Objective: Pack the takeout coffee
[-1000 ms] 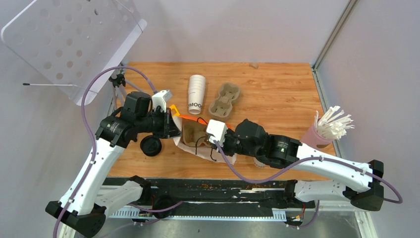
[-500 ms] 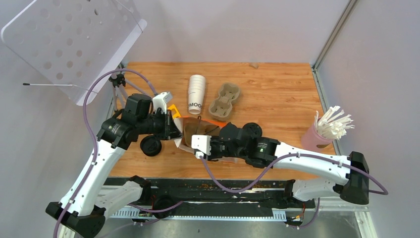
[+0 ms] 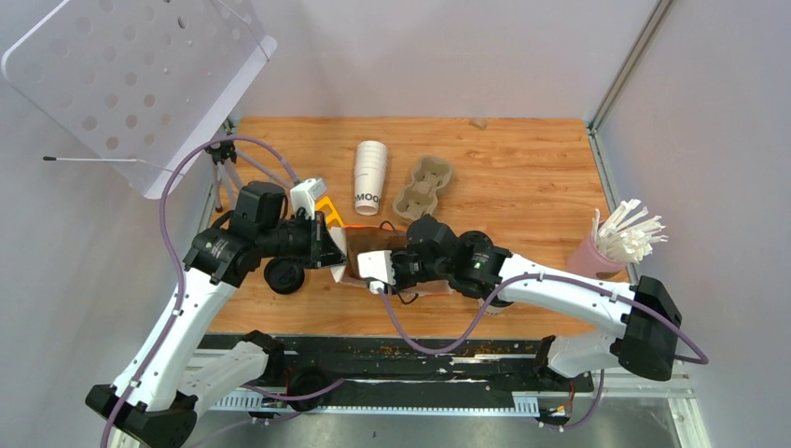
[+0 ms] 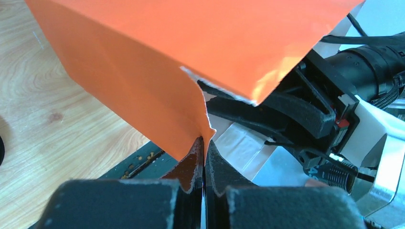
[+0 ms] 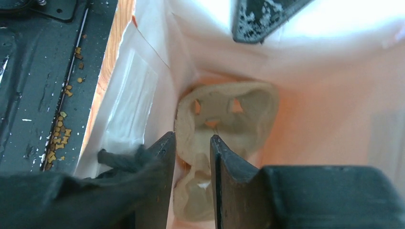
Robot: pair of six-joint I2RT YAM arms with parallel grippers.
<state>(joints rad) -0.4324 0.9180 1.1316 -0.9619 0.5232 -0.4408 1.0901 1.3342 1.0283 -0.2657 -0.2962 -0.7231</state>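
The left gripper [image 4: 203, 145] is closed tight on the torn edge of the orange bag [image 4: 143, 71], which spreads ahead of and above its fingertips. The right gripper [image 5: 192, 143] is inside the bag's mouth. Its fingers are narrow and hold nothing between them, and the pulp cup carrier lies ahead of the tips. I cannot tell where the takeout coffee is, because the right arm [image 3: 560, 285] hides part of the table [image 3: 522, 177].
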